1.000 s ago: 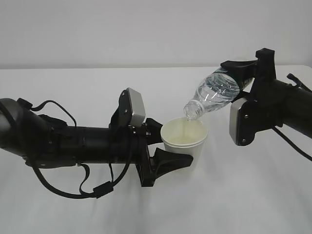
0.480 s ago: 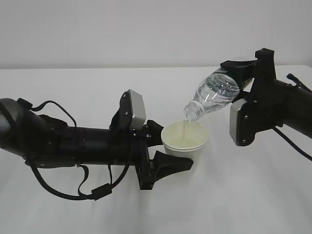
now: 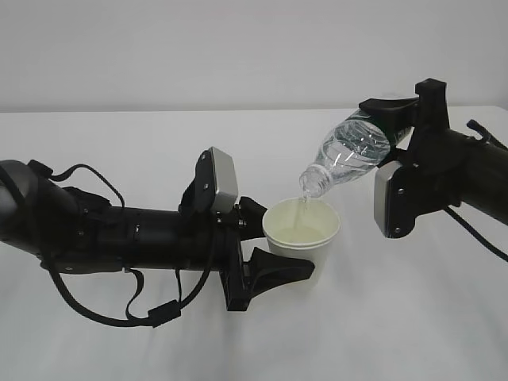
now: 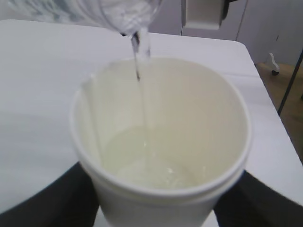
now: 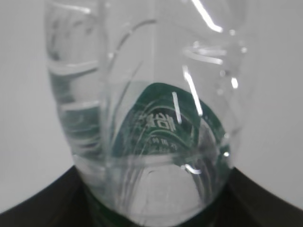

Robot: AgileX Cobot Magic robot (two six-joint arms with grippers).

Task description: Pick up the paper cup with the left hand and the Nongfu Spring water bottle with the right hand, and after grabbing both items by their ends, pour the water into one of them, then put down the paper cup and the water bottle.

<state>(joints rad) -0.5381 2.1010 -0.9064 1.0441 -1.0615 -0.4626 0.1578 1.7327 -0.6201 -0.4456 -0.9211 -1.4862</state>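
Above the white table [image 3: 381, 317], the left hand [image 3: 274, 238] pinches the paper cup [image 3: 302, 232] while the right hand [image 3: 394, 127] clamps the tilted bottle [image 3: 349, 155], water [image 4: 142, 85] streaming in mid-pour; next, righting the bottle without dribbling.

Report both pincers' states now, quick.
Left pincer: closed on the paper cup, holding it upright.
Right pincer: closed on the Nongfu Spring water bottle, tilted neck-down over the cup.

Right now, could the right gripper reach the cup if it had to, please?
Probably not: the right gripper is shut on the tilted bottle, and the left gripper holds the cup on both sides.
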